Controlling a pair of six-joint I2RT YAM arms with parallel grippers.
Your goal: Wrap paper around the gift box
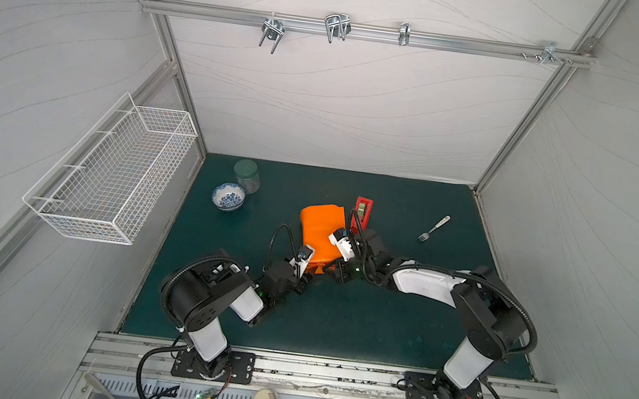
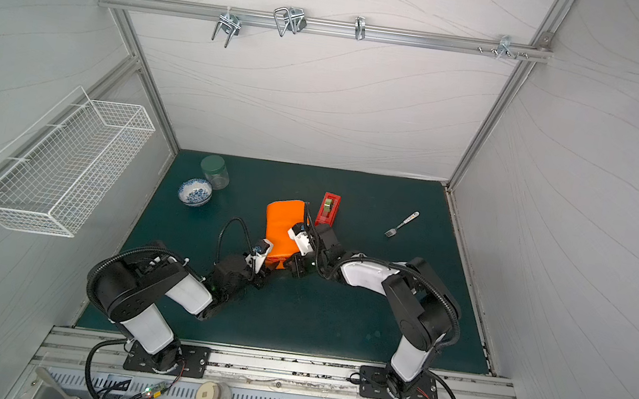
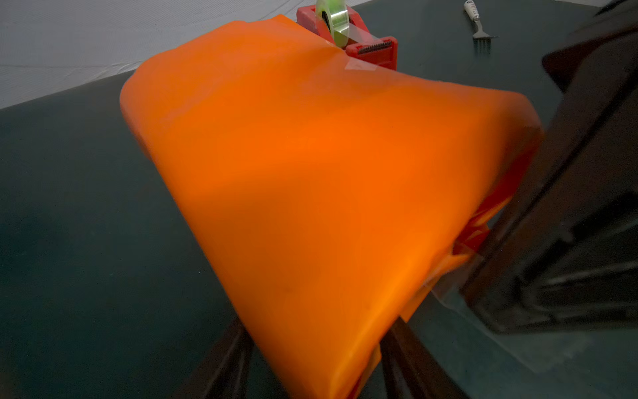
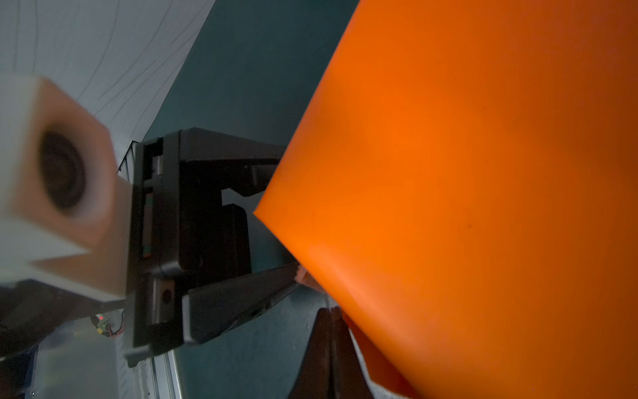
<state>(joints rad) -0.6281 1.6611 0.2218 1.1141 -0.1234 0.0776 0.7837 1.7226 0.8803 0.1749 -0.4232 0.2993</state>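
1. The left gripper (image 1: 308, 278) has its jaws part-way apart, clamped across the near end of the paper (image 1: 322, 226). The paper is folded into a parcel in the middle of the mat (image 1: 335, 324). The gift box does not show anywhere, so I judge it to be inside the paper
2. The right gripper (image 1: 333, 270) is fully closed at the parcel's near right corner, very close to the left one. A clear tape strip (image 3: 500, 321) hangs by it, and I cannot tell whether it is pinched
3. Risk: the sheet is thin and glossy, so a light hold could let the parcel slide or the box shift inside it
4. Risk: the folded flaps at the near end look loose and could spring open before tape fixes them
5. Risk: the clear strip may stick to a finger or to the mat instead of the paper
6. Risk: with the two grippers this close together, a turn of either wrist could knock the other
7. Edges: the tape dispenser (image 1: 363, 212) sits just beside the parcel's far right corner, so pushing the parcel away would hit it
8. Open room: the mat is bare on the near side. On the left it is free as far as the bowl (image 1: 228, 196) and the jar (image 1: 247, 174), and the fork (image 1: 433, 228) lies well apart on the right
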